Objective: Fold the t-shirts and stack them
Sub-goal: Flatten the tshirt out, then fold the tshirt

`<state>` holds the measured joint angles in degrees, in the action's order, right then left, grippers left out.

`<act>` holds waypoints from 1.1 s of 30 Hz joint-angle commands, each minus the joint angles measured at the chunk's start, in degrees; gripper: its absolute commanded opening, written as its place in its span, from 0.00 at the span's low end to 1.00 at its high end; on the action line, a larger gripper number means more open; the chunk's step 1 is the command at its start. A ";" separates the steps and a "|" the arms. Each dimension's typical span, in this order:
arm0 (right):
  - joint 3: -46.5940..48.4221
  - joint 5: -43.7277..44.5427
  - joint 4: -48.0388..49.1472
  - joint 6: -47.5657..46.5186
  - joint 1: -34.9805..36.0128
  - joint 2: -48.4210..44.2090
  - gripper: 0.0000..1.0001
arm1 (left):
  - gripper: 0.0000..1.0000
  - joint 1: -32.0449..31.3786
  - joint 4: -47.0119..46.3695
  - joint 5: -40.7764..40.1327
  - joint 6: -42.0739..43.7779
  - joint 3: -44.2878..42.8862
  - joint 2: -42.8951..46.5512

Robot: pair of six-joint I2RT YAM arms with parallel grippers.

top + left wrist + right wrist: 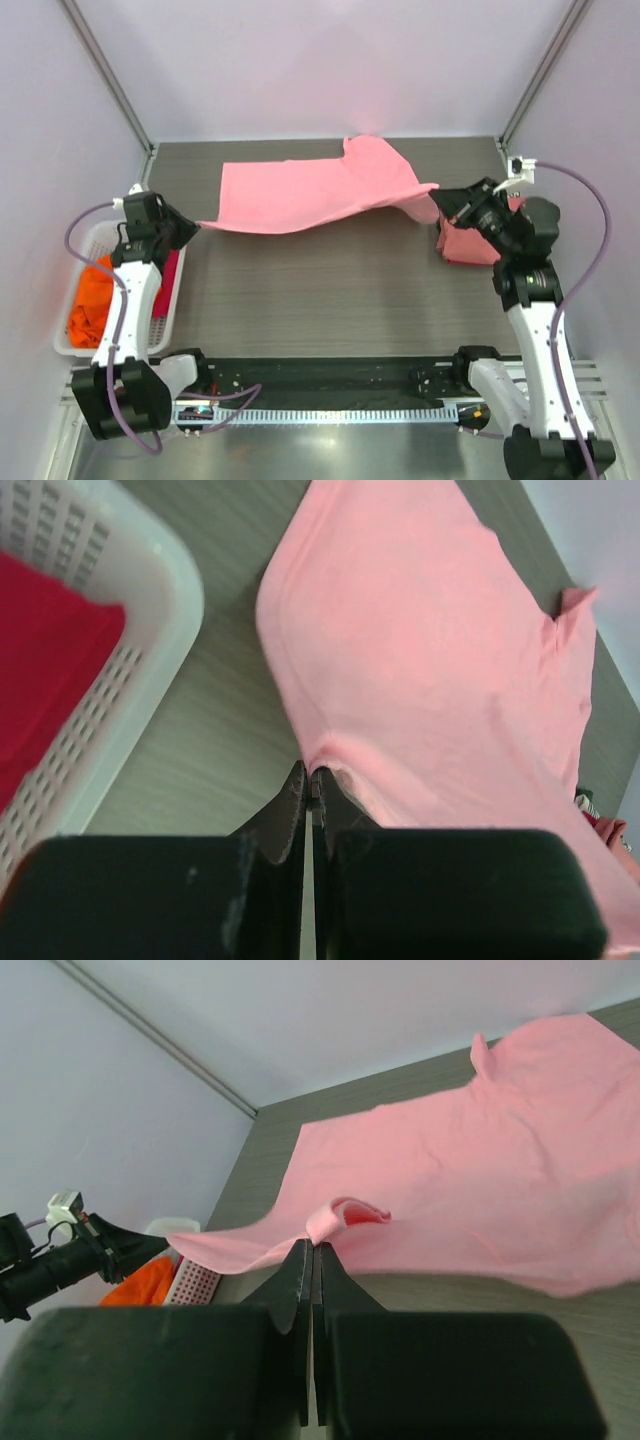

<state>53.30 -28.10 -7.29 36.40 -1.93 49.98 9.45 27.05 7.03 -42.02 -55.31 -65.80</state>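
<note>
One table: grey wood-grain top; I see both arms reaching across it from the near edge.
Light pink t-shirt: the biggest item I have, spread across the far half of the table. Its near edge is strung between my two grippers and looks raised off the surface, while the far part lies flat with one sleeve pointing toward the back wall. Left wrist camera shows it fanning out from the fingertips; right wrist camera shows it stretching away toward the left arm.
Basket: white lattice plastic, at the left edge of the table, just beside my left arm.
Salmon-red t-shirt: compact bundle at the right side of the table, partly hidden behind my right wrist; I cannot tell how neatly it is folded.
Orange t-shirt: crumpled inside the basket, on its left side.
Magenta t-shirt: also in the basket, against its right wall.
Left gripper: jaws pinched together on the left corner of the light pink t-shirt, next to the basket's far end.
Right gripper: jaws pressed tight on a small fold at the shirt's right end, above the salmon-red t-shirt.
</note>
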 commanded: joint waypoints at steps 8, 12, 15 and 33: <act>-12.25 -1.87 -12.73 -1.77 0.00 -24.83 0.01 | 0.00 0.30 -0.78 -2.89 -7.89 18.21 18.59; -13.92 -2.49 -16.61 -1.60 0.00 -27.39 0.01 | 0.00 0.21 5.02 -4.56 -8.34 18.40 21.06; -14.80 -1.44 -18.63 -2.91 0.00 -26.43 0.01 | 0.00 0.21 8.46 -4.04 -8.78 18.92 22.03; -12.69 4.28 -16.97 -9.77 0.00 -7.44 0.01 | 0.00 0.21 8.46 -6.32 -9.75 20.94 18.87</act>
<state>37.76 -24.62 -26.81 28.42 -1.93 41.52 9.45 36.14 2.00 -51.05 -33.80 -46.17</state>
